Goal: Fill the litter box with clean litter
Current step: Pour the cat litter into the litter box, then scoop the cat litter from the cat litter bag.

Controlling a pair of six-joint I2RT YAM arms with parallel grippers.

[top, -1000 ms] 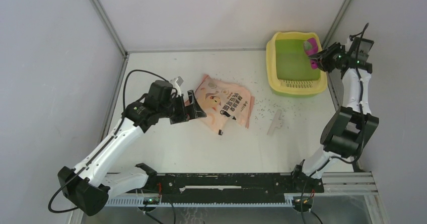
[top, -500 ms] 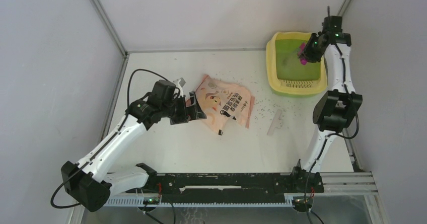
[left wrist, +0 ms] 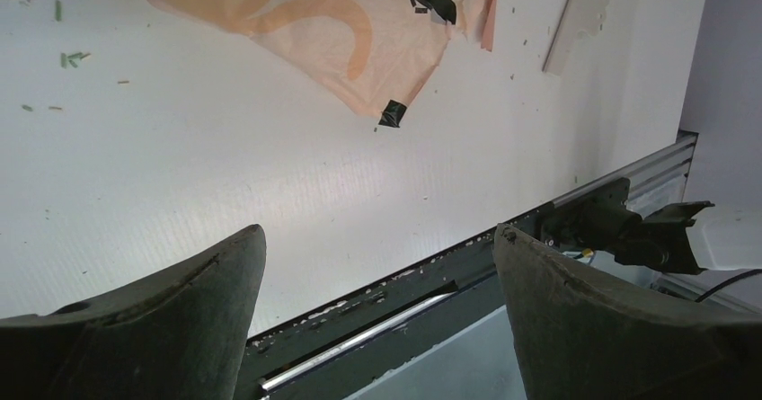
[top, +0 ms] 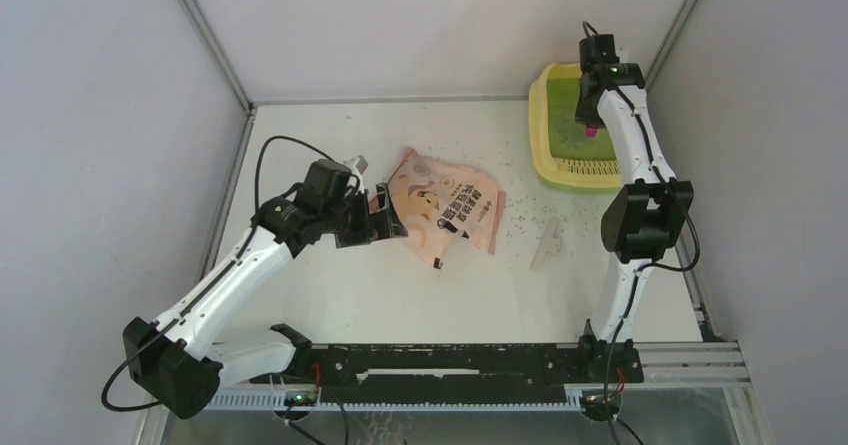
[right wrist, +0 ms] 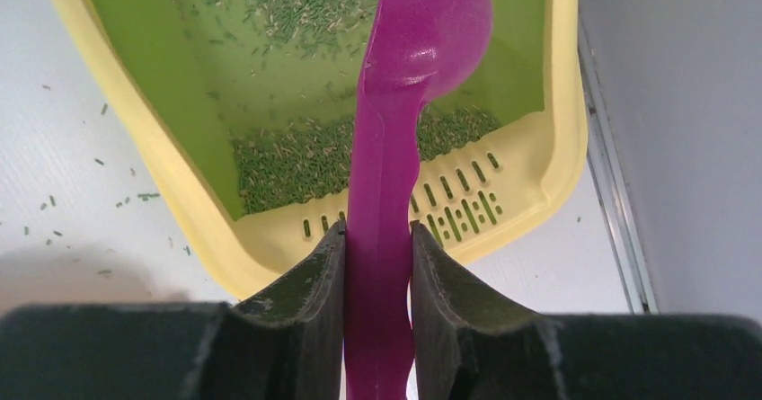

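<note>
The right arm has swung from the right side of the litter box point(right wrist: 559, 148) to reach over it. Nearer, the left gripper point(left wrist: 377, 234) hangs wide open and empty beside the peach bag point(top: 447, 205), as before. Farther off, the right gripper point(right wrist: 377, 238) pinches the magenta scoop point(right wrist: 422, 40) by its handle, bowl above the litter point(right wrist: 296, 157) in the green basin, at the table's point(left wrist: 180, 166) far right corner
</note>
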